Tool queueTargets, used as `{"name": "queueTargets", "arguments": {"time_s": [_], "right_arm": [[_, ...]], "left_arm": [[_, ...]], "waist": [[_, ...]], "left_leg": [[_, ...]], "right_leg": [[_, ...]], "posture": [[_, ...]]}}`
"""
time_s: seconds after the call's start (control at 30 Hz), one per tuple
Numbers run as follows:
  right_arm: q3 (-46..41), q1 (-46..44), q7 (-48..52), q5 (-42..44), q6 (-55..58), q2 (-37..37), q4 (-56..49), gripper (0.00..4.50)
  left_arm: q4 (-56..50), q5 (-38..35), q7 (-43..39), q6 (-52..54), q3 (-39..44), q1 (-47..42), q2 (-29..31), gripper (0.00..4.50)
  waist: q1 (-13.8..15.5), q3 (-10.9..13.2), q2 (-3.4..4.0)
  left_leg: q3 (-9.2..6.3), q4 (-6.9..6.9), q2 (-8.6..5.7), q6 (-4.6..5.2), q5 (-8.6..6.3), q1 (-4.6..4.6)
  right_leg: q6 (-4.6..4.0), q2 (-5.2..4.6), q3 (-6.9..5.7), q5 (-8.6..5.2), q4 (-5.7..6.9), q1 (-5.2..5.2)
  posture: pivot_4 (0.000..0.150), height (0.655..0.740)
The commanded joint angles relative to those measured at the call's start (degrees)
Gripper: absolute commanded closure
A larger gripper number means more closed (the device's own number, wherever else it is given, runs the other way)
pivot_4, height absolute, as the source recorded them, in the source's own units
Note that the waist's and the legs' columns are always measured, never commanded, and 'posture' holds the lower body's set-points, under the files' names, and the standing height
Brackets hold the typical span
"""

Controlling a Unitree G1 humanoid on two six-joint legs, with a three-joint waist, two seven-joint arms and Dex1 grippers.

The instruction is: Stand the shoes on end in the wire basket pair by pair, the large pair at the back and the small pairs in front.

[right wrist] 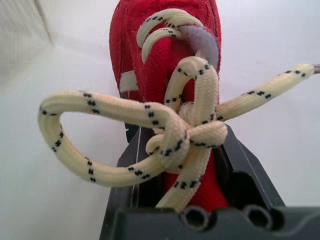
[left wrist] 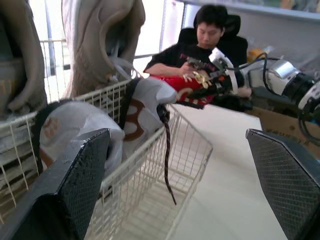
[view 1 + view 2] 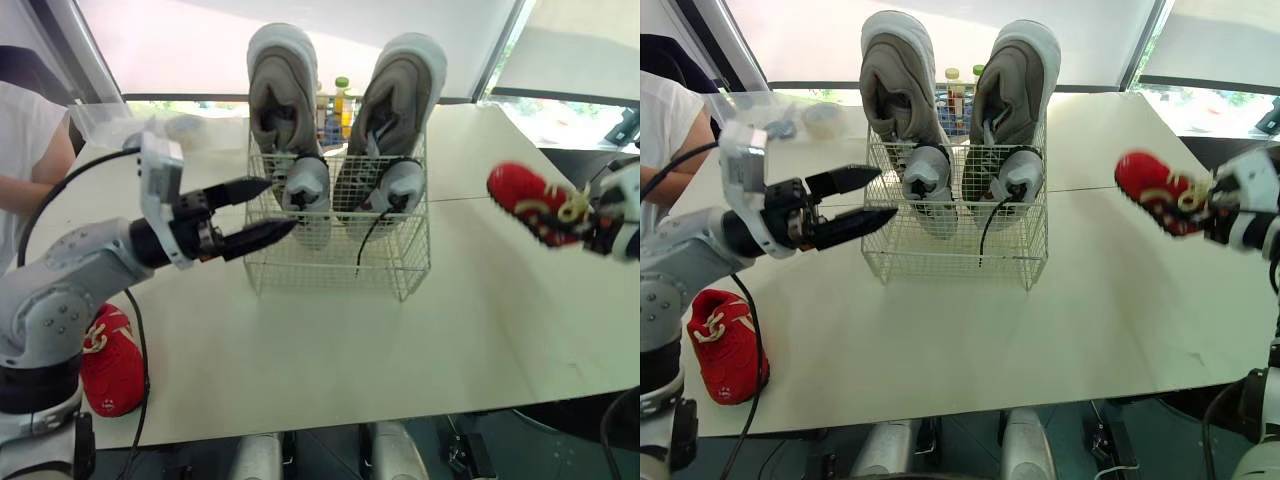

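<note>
One red shoe sits clamped in the right claw above the desk's right edge. Stand it on end in the basket's front row, avoiding the loose lace. The left claw gapes wide beside the basket.

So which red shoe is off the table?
The red shoe at the robot's right, held in the right jaws; the other red shoe lies on the white table.

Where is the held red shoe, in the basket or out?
Out: the right gripper holds the red shoe aloft, clear of the basket.
</note>
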Motion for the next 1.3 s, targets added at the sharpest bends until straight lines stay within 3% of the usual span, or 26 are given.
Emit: {"name": "queueTargets", "arguments": {"time_s": [0.03, 0.3, 0.47, 0.77, 1.13, 1.23, 1.3], "right_arm": [[-4.45, -3.61, -3.08, 5.04, 1.84, -0.16, -15.43, 3.6], [-3.65, -8.29, -2.79, 16.84, 4.56, 2.89, -40.14, 3.6], [2.11, -10.29, -2.71, 16.43, 2.11, 4.5, -47.29, 3.6], [14.71, -10.46, -0.65, 1.99, -13.92, 6.82, -45.82, 3.6], [18.97, -13.56, 1.4, -1.0, -17.8, 10.99, -45.42, 3.6], [19.48, -14.88, 2.0, -0.98, -17.74, 11.71, -45.46, 3.63], [19.62, -15.32, 2.59, -0.72, -17.37, 11.9, -45.64, 3.63]], "left_arm": [[2.83, -3.75, 0.17, 1.74, 2.4, -3.28, 0.73, 0.0], [13.51, -8.79, -1.71, 6.75, 2.36, -14.62, 1.5, 0.0], [18.19, -8.24, -3.97, 9.18, 1.38, -19.87, 1.58, 0.0], [20.63, -9.04, -5.18, 13.71, 0.53, -24.23, -0.76, 0.0], [19.11, -6.32, -5.53, 15.58, -1.52, -22.92, -2.08, 0.0], [18.39, -4.59, -6.15, 15.47, -2.72, -21.5, -2.07, 0.86], [18.34, -4.05, -6.07, 15.05, -2.58, -21.23, -2.52, 1.83]], "waist": [[0.12, 0.0, 0.0], [0.44, 0.02, -0.08], [0.18, 0.02, -0.1], [0.18, 0.02, -0.11], [0.22, 0.03, -0.12], [0.11, 0.03, -0.12], [0.11, 0.03, -0.12]], "left_leg": [[-0.01, -0.01, 0.02, 0.0, 0.0, 0.0], [-0.05, 0.05, 0.05, -0.03, 0.0, -0.04], [-0.05, 0.02, 0.07, -0.03, 0.0, -0.03], [-0.02, 0.04, 0.05, -0.03, 0.01, -0.05], [-0.06, 0.04, 0.06, -0.09, 0.07, -0.03], [-0.05, 0.04, 0.06, -0.09, 0.07, -0.03], [-0.06, 0.03, 0.06, -0.1, 0.07, -0.03]], "right_leg": [[0.0, 0.06, -0.01, -0.01, -0.01, 0.0], [-0.01, 0.1, -0.01, 0.0, -0.09, 0.07], [-0.01, 0.12, -0.02, 0.0, -0.07, 0.04], [-0.01, 0.11, -0.01, 0.0, -0.08, 0.04], [0.0, 0.14, -0.02, 0.01, -0.01, 0.05], [-0.01, 0.14, -0.01, 0.01, -0.02, 0.05], [-0.01, 0.14, -0.02, 0.01, -0.01, 0.03]], "posture": [[0.15, 0.74], [0.15, 0.74], [0.15, 0.74], [0.15, 0.74], [0.15, 0.74], [0.15, 0.74], [0.15, 0.74]]}}
